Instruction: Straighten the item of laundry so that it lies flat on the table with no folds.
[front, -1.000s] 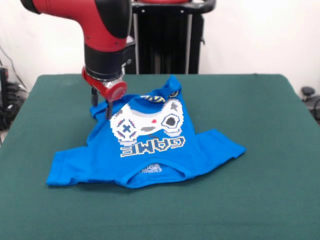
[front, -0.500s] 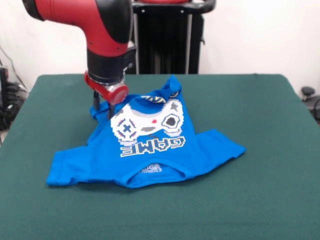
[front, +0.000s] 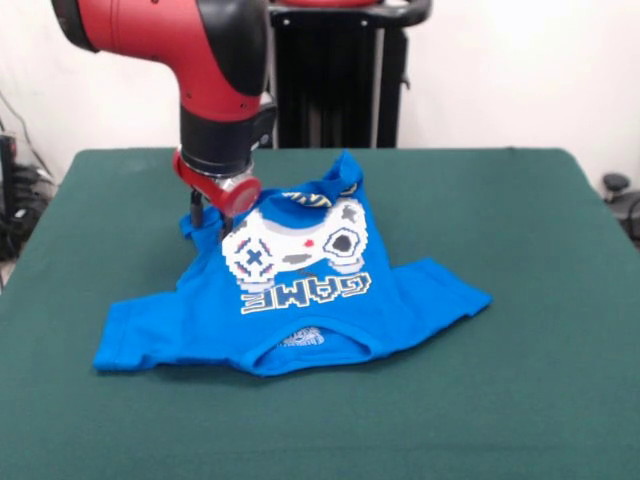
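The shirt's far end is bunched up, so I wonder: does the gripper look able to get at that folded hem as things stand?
Probably yes: the gripper hangs right at the T-shirt's bunched far-left corner, nothing else on the table in the way.

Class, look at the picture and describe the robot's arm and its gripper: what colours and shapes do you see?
The arm is thick and rounded, with a glossy red shell and black sections at the joints. A black cylindrical wrist ends in a red ring with a round red cap. Below it, the gripper shows only as thin dark fingers. No cables or markings can be made out.
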